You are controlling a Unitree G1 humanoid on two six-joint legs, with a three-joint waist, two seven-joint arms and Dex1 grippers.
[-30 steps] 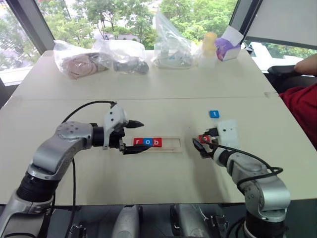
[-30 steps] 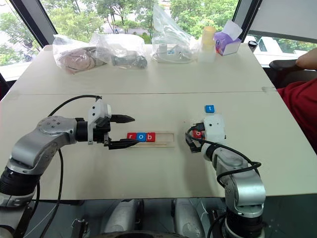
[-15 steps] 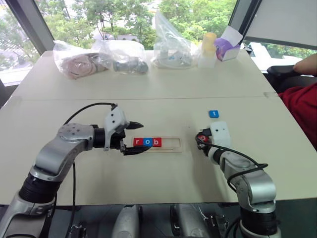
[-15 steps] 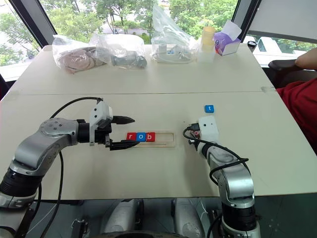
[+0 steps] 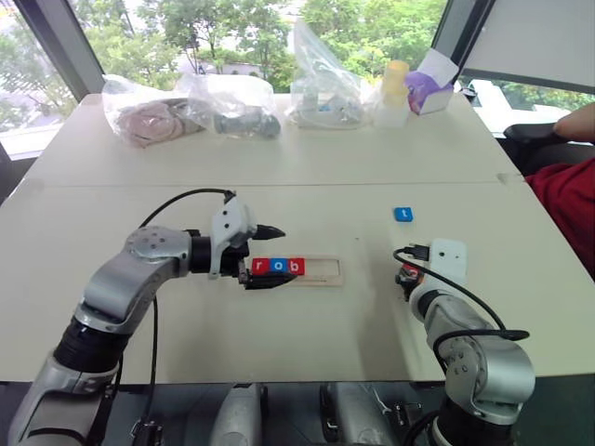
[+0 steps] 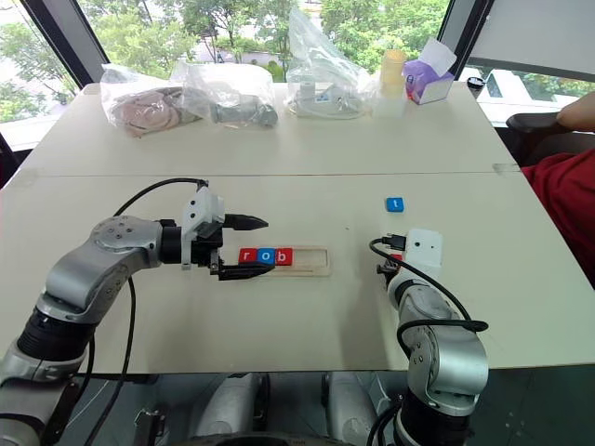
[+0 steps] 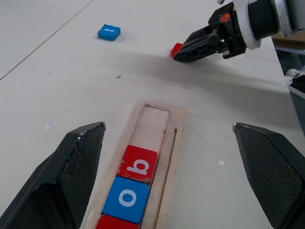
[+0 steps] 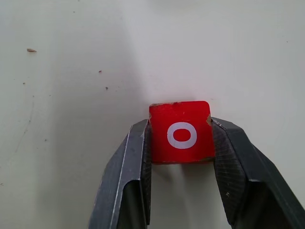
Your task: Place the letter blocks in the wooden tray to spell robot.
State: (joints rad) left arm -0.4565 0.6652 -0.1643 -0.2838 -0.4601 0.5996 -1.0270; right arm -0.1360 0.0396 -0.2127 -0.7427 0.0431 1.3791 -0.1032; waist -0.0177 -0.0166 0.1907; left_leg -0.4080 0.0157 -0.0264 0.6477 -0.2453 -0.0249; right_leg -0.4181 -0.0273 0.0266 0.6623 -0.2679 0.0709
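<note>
The right gripper squeezes a small red square block with a white o, while the left gripper gapes wide over the long light-wood tray.

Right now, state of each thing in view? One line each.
Wooden tray: flat on table, r, o, b seated, two slots free.
Red o block: clamped between right gripper's fingers, letter up.
Blue t block: loose on table, apart from tray.
Left gripper: open, straddling the tray's filled end.
Right gripper: shut on the red o block.
Plastic bags: lying along far edge.
</note>
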